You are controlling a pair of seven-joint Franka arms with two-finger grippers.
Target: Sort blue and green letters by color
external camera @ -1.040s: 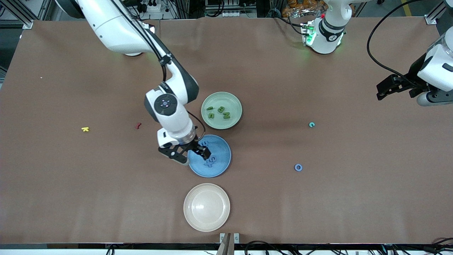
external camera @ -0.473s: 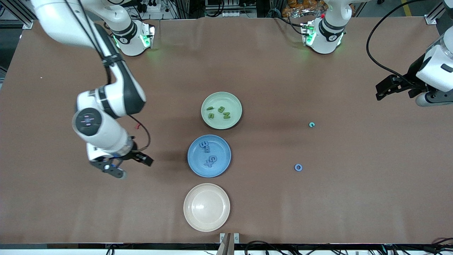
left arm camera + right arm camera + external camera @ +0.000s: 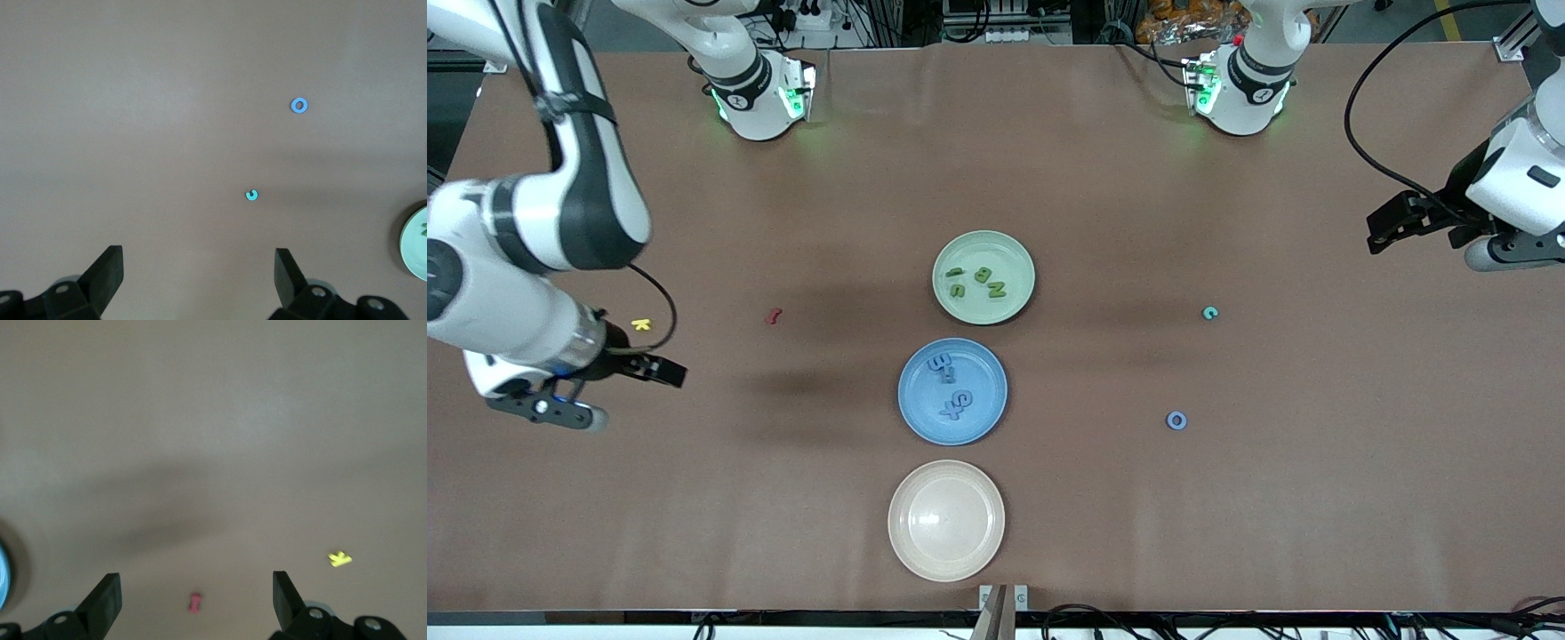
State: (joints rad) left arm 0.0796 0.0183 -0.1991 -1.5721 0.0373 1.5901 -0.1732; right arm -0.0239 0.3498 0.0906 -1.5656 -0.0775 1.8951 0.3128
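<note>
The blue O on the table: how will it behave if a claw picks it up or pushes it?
The blue O looks flat and chunky, so probably stiff. It is tiny beside the blue plate, so likely very light and apt to slide when pushed. Lying flat, it should not roll, but pinching it may be hard.

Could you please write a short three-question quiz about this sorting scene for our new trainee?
1. True or false: the cream plate holds a letter.
2. Which blue letter lies on bare table? A) the blue O B) the blue X C) the blue B
3. Fill in: the green letters lie in the ____ plate.

Key:
1. False; it holds nothing.
2. A; the X and B lie in the blue plate.
3. Green.

Both the left hand and right hand are open and hold nothing.
</note>
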